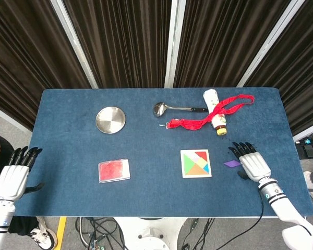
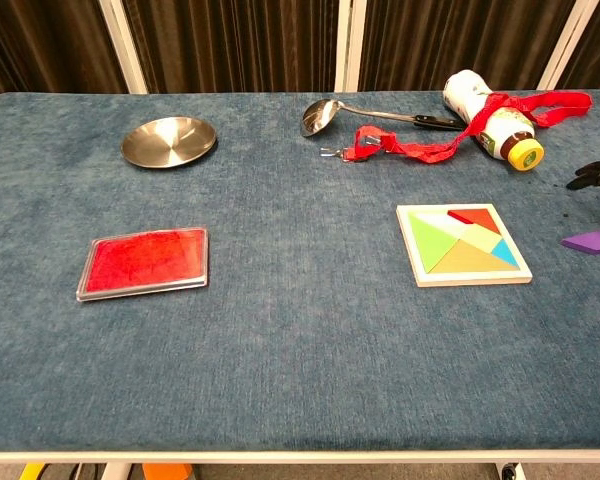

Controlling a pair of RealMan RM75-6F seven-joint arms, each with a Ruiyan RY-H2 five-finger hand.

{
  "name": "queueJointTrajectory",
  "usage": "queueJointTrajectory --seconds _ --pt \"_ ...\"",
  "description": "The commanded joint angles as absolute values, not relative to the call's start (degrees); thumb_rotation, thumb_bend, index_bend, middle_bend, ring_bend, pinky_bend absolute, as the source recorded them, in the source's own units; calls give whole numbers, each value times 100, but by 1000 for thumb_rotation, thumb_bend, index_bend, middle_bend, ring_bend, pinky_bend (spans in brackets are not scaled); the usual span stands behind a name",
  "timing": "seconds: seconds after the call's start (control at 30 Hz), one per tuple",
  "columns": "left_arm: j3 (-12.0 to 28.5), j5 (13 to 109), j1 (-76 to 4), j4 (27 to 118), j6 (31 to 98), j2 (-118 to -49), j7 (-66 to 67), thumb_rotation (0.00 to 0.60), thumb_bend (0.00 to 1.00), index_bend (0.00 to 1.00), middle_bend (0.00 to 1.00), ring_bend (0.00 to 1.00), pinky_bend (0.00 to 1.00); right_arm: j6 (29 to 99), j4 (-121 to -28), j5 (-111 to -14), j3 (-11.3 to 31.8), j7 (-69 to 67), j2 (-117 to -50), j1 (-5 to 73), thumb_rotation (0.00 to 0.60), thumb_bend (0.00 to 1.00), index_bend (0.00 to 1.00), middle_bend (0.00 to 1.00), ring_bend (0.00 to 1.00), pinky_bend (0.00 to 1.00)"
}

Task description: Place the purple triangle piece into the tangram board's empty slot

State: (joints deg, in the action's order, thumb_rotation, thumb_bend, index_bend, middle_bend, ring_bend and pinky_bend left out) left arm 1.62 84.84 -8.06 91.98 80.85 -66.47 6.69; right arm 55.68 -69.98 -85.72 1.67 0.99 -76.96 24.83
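The right hand, fingers spread and empty, hovers just at three o'clock of the purple triangle piece, which lies flat on the table, right of the tangram board, apparently lining up a grasp

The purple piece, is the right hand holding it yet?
No, the purple piece lies flat on the table, and the right hand hovers open just beside it with fingers spread.

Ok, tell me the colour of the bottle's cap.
Yellow cap, clearest in the chest view.
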Motion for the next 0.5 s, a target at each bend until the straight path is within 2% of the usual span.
queueJointTrajectory --seconds 0.03,0.5 --pt "160 8477 -812 9189 8070 -6652 664 600 54 111 82 0 44 5571 -6897 -8619 136 -112 -7747 2533 600 194 160 0 0 0" --pt "154 8457 -853 9263 8007 -6633 761 600 54 111 82 0 44 5406 -6628 -8722 64 -851 -7774 2783 600 207 289 0 0 0"
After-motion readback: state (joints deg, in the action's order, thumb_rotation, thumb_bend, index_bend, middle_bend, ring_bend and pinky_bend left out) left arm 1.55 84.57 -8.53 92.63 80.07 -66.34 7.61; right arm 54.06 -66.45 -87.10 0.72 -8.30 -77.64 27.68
